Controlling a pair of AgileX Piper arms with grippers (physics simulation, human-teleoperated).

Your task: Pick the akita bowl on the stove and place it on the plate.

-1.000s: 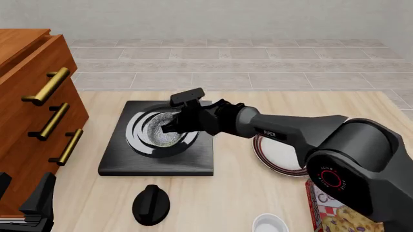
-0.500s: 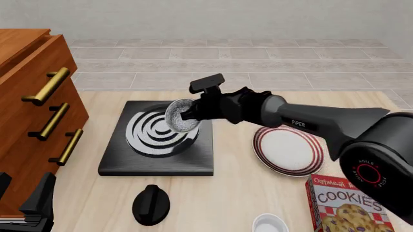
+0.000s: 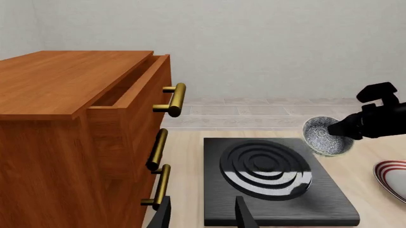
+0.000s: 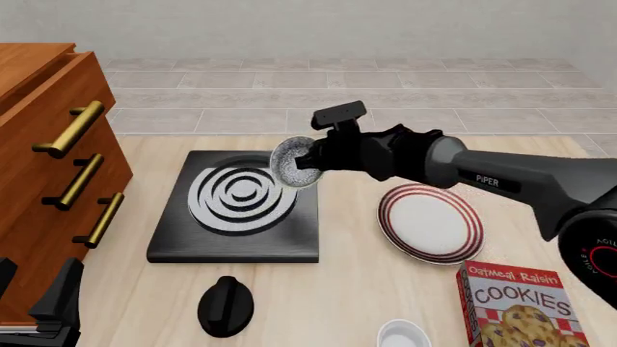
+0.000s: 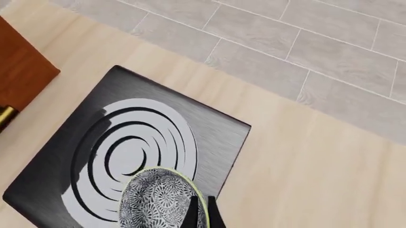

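Observation:
The akita bowl (image 4: 294, 163), speckled grey-white inside, hangs tilted on its side above the right edge of the stove (image 4: 289, 242). My right gripper (image 4: 314, 160) is shut on its rim. In the right wrist view the akita bowl (image 5: 157, 199) sits pinched between the fingers (image 5: 193, 213) over the stove's burner rings (image 5: 127, 142). The red-striped plate (image 4: 429, 223) lies on the table to the right of the stove, below the right arm. My left gripper (image 3: 203, 216) is open and holds nothing, low at the near left by the dresser. From there the lifted akita bowl (image 3: 324, 136) shows.
A wooden dresser (image 4: 48, 181) with brass handles stands at the left, its top drawer slightly open. A black round knob (image 4: 225, 306) lies in front of the stove. A plain white small bowl (image 4: 403, 335) and a cookie box (image 4: 521, 307) sit near the front right.
My right gripper has lifted the akita bowl off the burner and carried it up and to the right, toward the stove's right edge. The left arm has not moved.

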